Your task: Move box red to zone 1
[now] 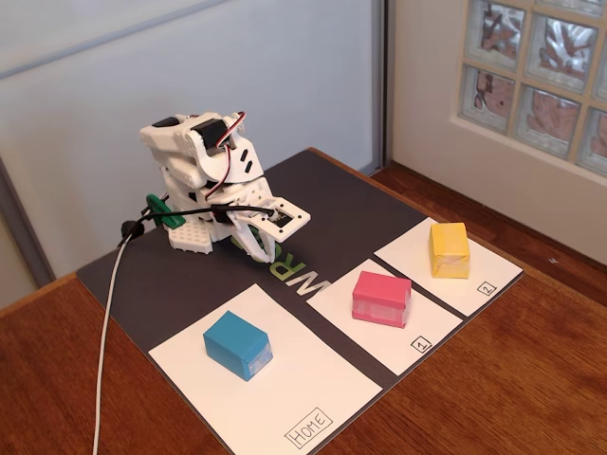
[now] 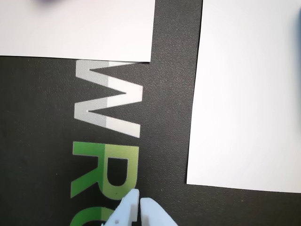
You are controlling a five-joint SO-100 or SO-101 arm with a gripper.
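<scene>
From where I sit, the biggest thing in the fixed view is the wooden tabletop (image 1: 531, 379), and on it lies a dark mat (image 1: 180, 275) with pale and green lettering partly in sight. Three white paper sheets lie on the mat in a row: the largest, marked "HOME" (image 1: 285, 398), is nearest the camera on the left; the sheet marked "1" (image 1: 432, 327) is in the middle; the sheet marked "2" (image 1: 493, 275) is farthest right. The white arm (image 1: 199, 180) sits folded low at the back of the mat, with a white cable (image 1: 106, 332) trailing from it toward the front edge. A blue block (image 1: 237, 344) stands on the "HOME" sheet. The red box (image 1: 381, 299) stands on the sheet marked "1", well inside its edges, with a paler band along its lower side. A yellow block (image 1: 449, 249) stands on the sheet marked "2". I see the jaws (image 2: 139, 203) in the wrist view as two pale tips pressed together at the bottom edge, closed on nothing, hanging over the green letters between two of the sheets and well apart from the red box.
</scene>
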